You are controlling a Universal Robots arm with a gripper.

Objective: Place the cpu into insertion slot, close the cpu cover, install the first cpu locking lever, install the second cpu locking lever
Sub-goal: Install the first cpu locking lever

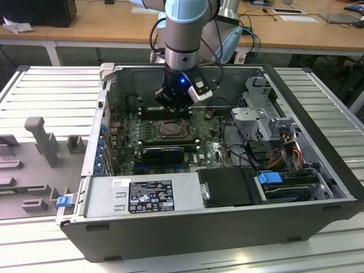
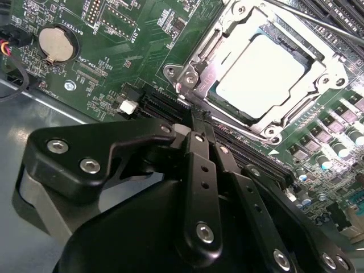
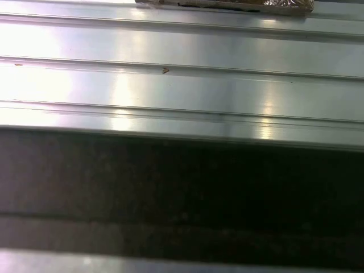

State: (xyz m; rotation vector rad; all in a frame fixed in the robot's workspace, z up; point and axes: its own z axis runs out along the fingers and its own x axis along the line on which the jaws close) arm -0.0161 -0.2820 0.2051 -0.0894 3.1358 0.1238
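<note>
The pale cpu [image 2: 259, 74] lies flat in the insertion slot [image 1: 169, 129] on the green circuit board [image 2: 114, 51]. The grey metal cpu cover [image 2: 335, 71] lies down around it, and the chip shows through its cut-out centre. A thin metal lever rod [image 2: 318, 21] runs along the far side of the socket. My gripper [image 2: 197, 118] is shut with nothing between its black fingers [image 2: 196, 153]. Its tip is just off one corner of the socket frame. In the exterior view my gripper [image 1: 175, 107] hangs inside the open computer case, just behind the socket.
A coin battery [image 2: 57, 44] and long black slots [image 2: 165, 105] lie near the fingers. The case walls [image 1: 108, 114], power supply [image 1: 148, 193], drive cage [image 1: 267, 114] and cables [image 1: 284, 153] hem in the board. Ribbed metal [image 3: 182, 85] shows in the first wrist view.
</note>
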